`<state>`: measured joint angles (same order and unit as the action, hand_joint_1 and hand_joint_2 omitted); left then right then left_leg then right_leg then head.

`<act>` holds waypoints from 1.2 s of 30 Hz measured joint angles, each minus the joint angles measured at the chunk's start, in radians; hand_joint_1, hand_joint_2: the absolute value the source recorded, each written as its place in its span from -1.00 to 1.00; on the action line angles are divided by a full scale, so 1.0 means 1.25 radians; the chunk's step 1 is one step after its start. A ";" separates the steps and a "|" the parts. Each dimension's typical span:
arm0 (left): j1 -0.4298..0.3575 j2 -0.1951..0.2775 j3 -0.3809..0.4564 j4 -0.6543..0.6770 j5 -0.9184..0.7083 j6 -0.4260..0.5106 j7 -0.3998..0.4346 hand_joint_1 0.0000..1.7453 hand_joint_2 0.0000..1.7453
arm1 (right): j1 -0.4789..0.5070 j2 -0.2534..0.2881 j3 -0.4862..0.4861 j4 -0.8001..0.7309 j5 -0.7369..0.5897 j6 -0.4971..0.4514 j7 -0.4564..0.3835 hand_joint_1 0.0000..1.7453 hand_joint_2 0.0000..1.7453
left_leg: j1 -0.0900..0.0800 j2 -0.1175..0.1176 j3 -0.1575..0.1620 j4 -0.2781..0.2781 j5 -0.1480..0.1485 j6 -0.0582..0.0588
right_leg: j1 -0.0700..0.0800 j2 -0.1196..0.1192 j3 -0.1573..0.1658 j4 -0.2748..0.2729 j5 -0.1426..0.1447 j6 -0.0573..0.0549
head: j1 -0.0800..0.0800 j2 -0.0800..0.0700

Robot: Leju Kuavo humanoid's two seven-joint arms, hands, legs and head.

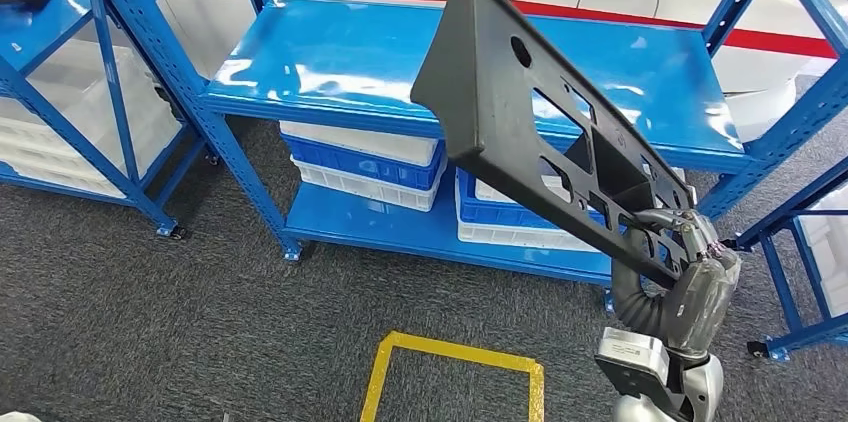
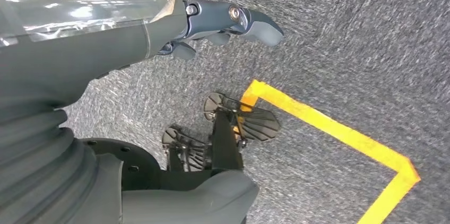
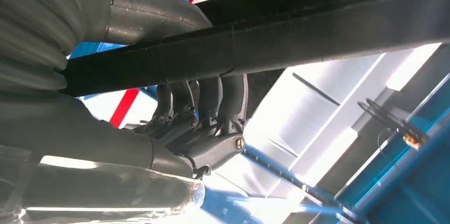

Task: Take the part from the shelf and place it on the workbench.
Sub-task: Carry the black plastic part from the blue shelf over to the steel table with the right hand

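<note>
Our right hand (image 1: pixel 690 267) fingers (image 3: pixel 204 110) clamp the part (image 1: pixel 540 132) — long axis rising away from them; left hand (image 2: pixel 212 22) idle, fingers loosely apart.

The right arm rose from the lower right of the head view, wrist bent upward. The right robot hand (image 1: pixel 690 252) gripped the lower end of the black part (image 1: pixel 530 132), its fingers (image 3: pixel 204 104) curled around the bar in the right wrist view, thumb on the opposite face. The left arm hung downward. The left robot hand (image 2: pixel 223 22) held nothing; its fingers appeared loosely extended, though foreshortening limited certainty.
</note>
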<state>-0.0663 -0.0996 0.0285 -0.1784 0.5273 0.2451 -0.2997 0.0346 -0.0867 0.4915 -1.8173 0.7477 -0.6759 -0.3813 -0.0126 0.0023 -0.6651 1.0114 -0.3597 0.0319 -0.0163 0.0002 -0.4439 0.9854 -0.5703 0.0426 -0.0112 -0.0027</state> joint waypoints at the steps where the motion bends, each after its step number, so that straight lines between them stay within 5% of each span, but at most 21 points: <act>1: 0.000 0.001 0.000 0.000 -0.002 0.001 0.000 -1.00 1.00 | 0.000 -0.004 0.000 0.002 -0.012 -0.004 -0.007 1.00 1.00 | 0.002 -0.001 -0.003 0.002 0.002 -0.003 | -0.003 -0.001 -0.006 0.002 0.004 -0.006 | 0.000 0.000; 3: 0.001 0.001 0.000 0.000 -0.003 0.005 0.000 -1.00 1.00 | 0.001 -0.012 -0.001 0.007 -0.038 -0.009 -0.028 1.00 1.00 | 0.006 -0.003 -0.013 0.028 -0.035 -0.012 | -0.009 -0.004 -0.015 0.003 0.017 -0.023 | 0.000 0.000; 6: 0.000 0.001 0.000 0.000 -0.003 0.011 -0.002 -1.00 1.00 | -0.001 -0.020 -0.002 0.015 -0.069 -0.011 -0.052 1.00 1.00 | 0.014 -0.004 -0.044 0.167 -0.152 -0.026 | -0.008 -0.006 -0.038 0.004 0.042 -0.038 | -0.002 0.000; 8: 0.000 0.001 0.000 0.000 -0.002 0.011 -0.005 -1.00 1.00 | -0.003 -0.023 -0.001 0.022 -0.078 -0.011 -0.057 1.00 1.00 | 0.018 -0.004 -0.046 0.235 -0.164 -0.031 | -0.007 -0.007 -0.058 0.006 0.060 -0.036 | -0.003 0.000; 9: 0.000 0.001 0.000 0.000 -0.001 0.011 -0.005 -1.00 1.00 | -0.003 -0.023 -0.001 0.025 -0.080 -0.011 -0.059 1.00 1.00 | 0.020 -0.004 -0.028 0.229 -0.146 -0.031 | -0.007 -0.006 -0.069 0.007 0.067 -0.033 | -0.003 0.000; 11: -0.001 0.001 0.000 0.000 -0.001 0.010 -0.007 -1.00 1.00 | -0.004 -0.024 -0.001 0.030 -0.081 -0.012 -0.061 1.00 1.00 | 0.021 -0.004 0.049 0.136 -0.110 -0.027 | -0.008 -0.006 -0.085 0.009 0.080 -0.026 | -0.003 0.000; 13: -0.003 0.001 0.000 0.000 -0.001 0.010 -0.008 -1.00 1.00 | -0.006 -0.025 0.000 0.032 -0.081 -0.012 -0.062 1.00 1.00 | 0.019 -0.006 0.125 0.023 -0.111 -0.020 | -0.006 -0.007 -0.094 0.009 0.091 -0.016 | -0.002 0.000; 15: -0.003 0.001 0.000 0.000 0.001 0.011 -0.010 -1.00 1.00 | -0.013 -0.026 0.001 0.035 -0.085 -0.012 -0.063 1.00 1.00 | 0.013 -0.006 0.144 -0.020 -0.119 -0.013 | -0.006 -0.008 -0.101 0.008 0.105 -0.003 | -0.002 0.000; 18: -0.002 -0.001 0.001 0.000 0.007 0.014 -0.015 -1.00 1.00 | -0.020 -0.032 0.004 0.041 -0.101 -0.012 -0.064 1.00 1.00 | 0.013 -0.001 0.125 -0.033 -0.094 0.009 | -0.005 -0.007 -0.122 0.031 0.087 0.003 | -0.001 0.000; 21: -0.002 -0.001 0.003 0.000 0.015 0.020 -0.022 -1.00 1.00 | -0.034 -0.039 0.011 0.051 -0.122 -0.013 -0.066 1.00 1.00 | 0.009 0.004 0.090 -0.034 -0.064 0.024 | -0.004 -0.004 -0.169 0.160 -0.011 -0.014 | 0.004 0.000; 22: -0.002 -0.001 0.003 0.000 0.019 0.023 -0.023 -1.00 1.00 | -0.039 -0.041 0.014 0.056 -0.130 -0.012 -0.066 1.00 1.00 | 0.008 0.004 0.077 -0.034 -0.053 0.025 | -0.004 -0.004 -0.179 0.207 -0.030 -0.013 | 0.004 0.000; 24: -0.001 -0.002 0.005 0.000 0.024 0.029 -0.025 -1.00 1.00 | -0.051 -0.044 0.024 0.067 -0.149 -0.011 -0.066 1.00 1.00 | 0.006 0.005 0.048 -0.031 -0.032 0.023 | -0.005 -0.004 -0.163 0.236 -0.016 0.004 | 0.005 0.000; 26: -0.001 -0.004 0.008 0.000 0.030 0.036 -0.026 -1.00 1.00 | -0.067 -0.046 0.035 0.078 -0.165 -0.010 -0.066 1.00 1.00 | 0.006 0.005 0.019 -0.024 -0.013 0.017 | -0.006 -0.004 -0.095 0.159 0.020 0.019 | 0.006 0.000; 28: 0.000 -0.005 0.013 0.000 0.033 0.042 -0.027 -1.00 1.00 | -0.081 -0.047 0.044 0.086 -0.171 -0.009 -0.066 1.00 1.00 | 0.003 0.005 -0.003 -0.013 0.002 0.009 | -0.003 -0.003 -0.018 0.042 0.018 0.014 | 0.005 0.000; 29: 0.000 -0.005 0.015 0.000 0.033 0.043 -0.027 -1.00 1.00 | -0.086 -0.047 0.047 0.090 -0.173 -0.009 -0.067 1.00 1.00 | 0.002 0.004 -0.009 -0.010 0.009 0.006 | -0.001 -0.002 0.002 0.005 0.009 0.008 | 0.004 0.000; 31: 0.002 -0.005 0.018 0.000 0.034 0.044 -0.027 -1.00 1.00 | -0.090 -0.047 0.052 0.097 -0.175 -0.008 -0.067 1.00 1.00 | 0.001 0.003 -0.015 -0.011 0.026 -0.002 | 0.000 -0.001 -0.001 -0.011 0.008 -0.003 | 0.001 0.000; 33: 0.006 -0.004 0.020 0.001 0.034 0.046 -0.027 -1.00 1.00 | -0.094 -0.048 0.057 0.104 -0.178 -0.007 -0.067 1.00 1.00 | 0.006 -0.001 -0.024 0.000 0.010 -0.011 | -0.005 -0.004 -0.014 -0.008 0.023 -0.016 | 0.001 0.000; 36: 0.009 -0.004 0.023 0.001 0.037 0.048 -0.027 -1.00 1.00 | -0.099 -0.048 0.061 0.111 -0.203 -0.009 -0.075 1.00 1.00 | 0.013 -0.004 -0.055 0.124 -0.114 -0.026 | -0.009 -0.006 -0.041 -0.007 0.053 -0.031 | -0.002 0.000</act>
<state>-0.0553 -0.1049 0.0572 -0.1774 0.5730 0.3056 -0.3340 -0.0886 -0.1470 0.5673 -1.6789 0.4941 -0.6875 -0.4747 0.0042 -0.0027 -0.7344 1.1658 -0.5020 -0.0011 -0.0281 -0.0070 -0.4949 0.9769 -0.5037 0.0039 -0.0131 -0.0027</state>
